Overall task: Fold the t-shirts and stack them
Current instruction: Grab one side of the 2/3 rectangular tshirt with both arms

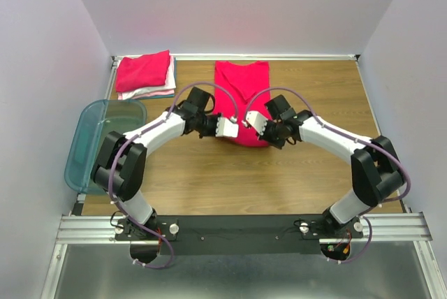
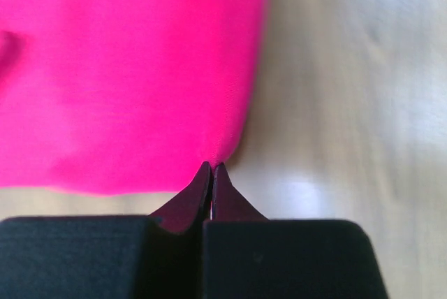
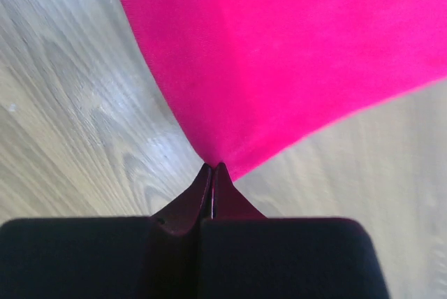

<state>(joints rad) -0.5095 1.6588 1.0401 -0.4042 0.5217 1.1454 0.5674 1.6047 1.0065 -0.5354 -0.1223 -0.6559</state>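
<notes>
Lying flat on a brown wooden table (image 1: 293, 180), the red-pink t-shirt (image 1: 241, 86) is spread as a long strip near the middle. Pale, plain walls (image 1: 244, 5) close the table behind the shirt and on both sides of it. To the left of the shirt, at the far corner, sits a stack of folded t-shirts (image 1: 145, 75), with a red-pink one on top. A translucent teal bin (image 1: 87, 142) stands further left and nearer.

The left gripper (image 2: 211, 168) has its jaws pressed together on the shirt's near hem. The right gripper (image 3: 212, 168) is closed in the same way on a near corner.

From above, both grippers cover the shirt's near end. The lower shirts in the stack show only white, pink and teal edges, so I cannot count them. Both wrist views are blurred.
</notes>
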